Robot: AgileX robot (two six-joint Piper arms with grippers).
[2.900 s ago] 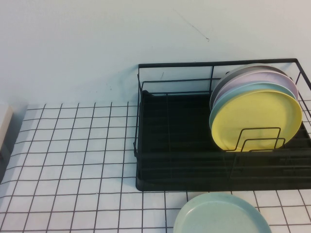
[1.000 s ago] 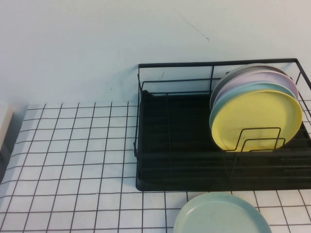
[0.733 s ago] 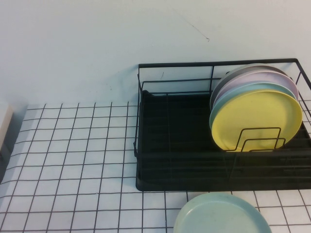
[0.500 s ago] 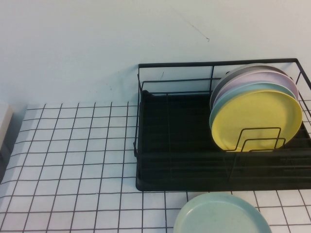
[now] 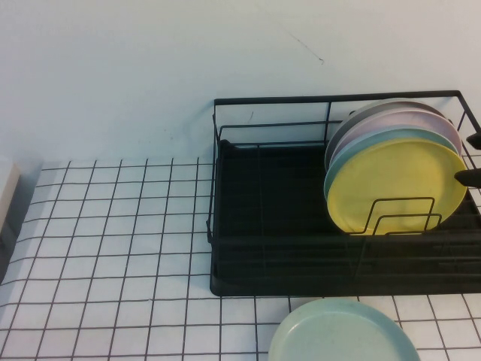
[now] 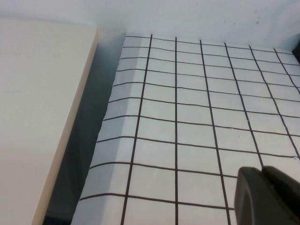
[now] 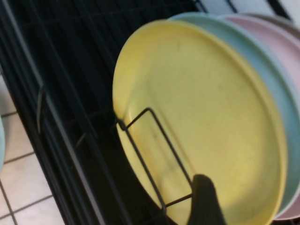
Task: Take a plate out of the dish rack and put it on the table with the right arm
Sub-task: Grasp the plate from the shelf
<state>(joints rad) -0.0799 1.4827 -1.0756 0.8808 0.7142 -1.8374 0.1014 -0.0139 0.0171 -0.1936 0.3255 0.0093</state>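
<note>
At right edge of the black wire dish rack [image 5: 301,218], your right gripper [image 5: 472,158] (fingers spread) flanks the upright round yellow plate [image 5: 396,186]; left gripper [image 6: 269,197] sits parked, closure unclear.

- We see the round matte yellow plate [image 5: 396,186] [image 7: 197,117] standing on edge, frontmost in a stack of plates at the 3 o'clock end of the black wire dish rack [image 5: 263,226], behind two upright wire loops.
- The rack sits toward 3 o'clock on the white, black-gridded table [image 5: 113,241].
- The right gripper [image 5: 472,158] reaches the plate's 3 o'clock rim; the left gripper [image 6: 269,197] hangs over the table.
</note>
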